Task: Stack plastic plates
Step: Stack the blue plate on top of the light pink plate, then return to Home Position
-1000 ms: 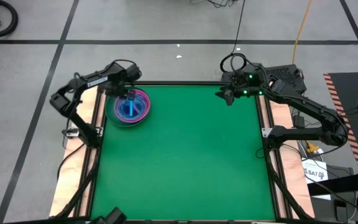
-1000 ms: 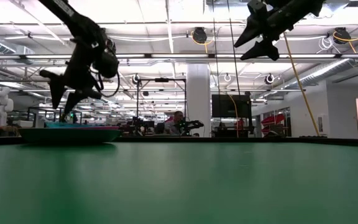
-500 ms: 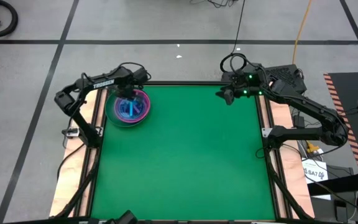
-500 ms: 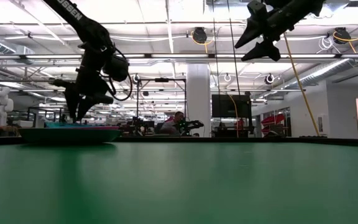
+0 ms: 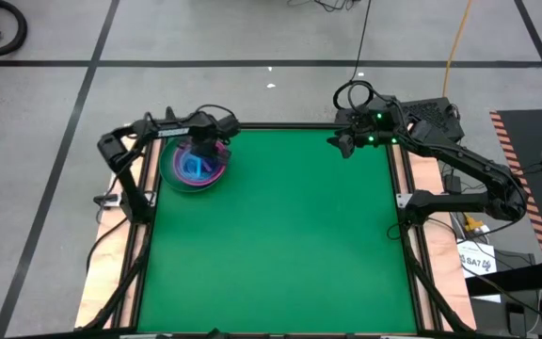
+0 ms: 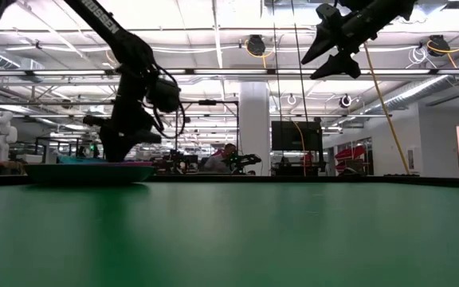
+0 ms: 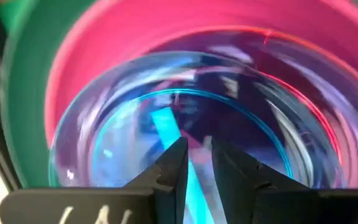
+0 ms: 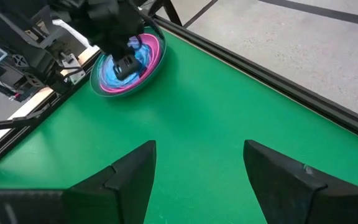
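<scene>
While the left gripper (image 7: 194,163) is hovering nearly clenched, empty, over the plastic plates (image 5: 193,167), these light, slick, stiff shells are probably favouring rim grips.

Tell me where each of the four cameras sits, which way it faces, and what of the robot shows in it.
High view: overhead, looking straight down; both arms show, left gripper over the plate stack, right gripper at the table's far edge.
Low view: table height, looking level across the green table into the room; both arms hang from above.
Left wrist view: looks down into the stack past its own nearly closed fingers.
Right wrist view: looks across the table past its own open fingers.
Shared: all four show the stack.
</scene>
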### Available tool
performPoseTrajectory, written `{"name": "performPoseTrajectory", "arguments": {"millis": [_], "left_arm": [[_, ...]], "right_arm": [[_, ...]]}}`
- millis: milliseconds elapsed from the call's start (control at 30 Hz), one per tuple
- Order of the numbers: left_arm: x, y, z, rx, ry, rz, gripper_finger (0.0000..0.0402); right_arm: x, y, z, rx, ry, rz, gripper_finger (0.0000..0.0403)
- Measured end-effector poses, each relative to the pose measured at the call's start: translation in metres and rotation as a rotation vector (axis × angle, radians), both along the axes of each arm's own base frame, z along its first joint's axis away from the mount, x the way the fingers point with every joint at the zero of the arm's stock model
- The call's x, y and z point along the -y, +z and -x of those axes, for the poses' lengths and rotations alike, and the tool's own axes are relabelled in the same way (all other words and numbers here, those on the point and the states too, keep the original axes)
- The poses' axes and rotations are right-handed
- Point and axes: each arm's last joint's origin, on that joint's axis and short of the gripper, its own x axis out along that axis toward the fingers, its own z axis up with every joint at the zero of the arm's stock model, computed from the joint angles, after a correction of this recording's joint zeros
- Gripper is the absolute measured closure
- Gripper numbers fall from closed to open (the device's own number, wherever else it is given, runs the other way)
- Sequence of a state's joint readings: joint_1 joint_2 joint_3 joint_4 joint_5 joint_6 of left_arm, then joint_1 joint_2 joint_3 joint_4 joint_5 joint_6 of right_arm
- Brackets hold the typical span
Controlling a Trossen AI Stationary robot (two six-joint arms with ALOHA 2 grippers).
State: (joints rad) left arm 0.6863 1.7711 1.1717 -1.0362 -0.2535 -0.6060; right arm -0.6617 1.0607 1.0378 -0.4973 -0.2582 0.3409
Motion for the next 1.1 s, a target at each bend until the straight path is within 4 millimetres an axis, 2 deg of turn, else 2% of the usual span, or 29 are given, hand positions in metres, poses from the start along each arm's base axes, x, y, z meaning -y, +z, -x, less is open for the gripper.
{"name": "performPoseTrajectory", "arguments": {"millis": [167,533,700,833,1100], "left_arm": [[0.005,-0.012,-0.009,-0.038,-0.023,0.022,0.0324],[0.002,-0.008,-0.018,0.088,-0.023,-0.03,0.0324],[0.001,-0.005,-0.017,0.088,-0.018,-0.018,0.0324],[-0.004,0.011,-0.023,0.087,-0.072,-0.017,0.0324],[-0.02,0.056,-0.046,0.252,-0.162,-0.093,0.0324]], "right_arm": [[0.0,0.0,0.0,-0.001,0.001,0.001,0.0167],[0.0,0.0,0.0,-0.004,0.008,0.009,0.0167],[0.0,0.0,0.0,-0.004,0.007,0.009,0.0167],[0.0,0.0,0.0,-0.004,0.006,0.008,0.0167],[0.0,0.0,0.0,-0.004,0.004,0.008,0.0167]]}}
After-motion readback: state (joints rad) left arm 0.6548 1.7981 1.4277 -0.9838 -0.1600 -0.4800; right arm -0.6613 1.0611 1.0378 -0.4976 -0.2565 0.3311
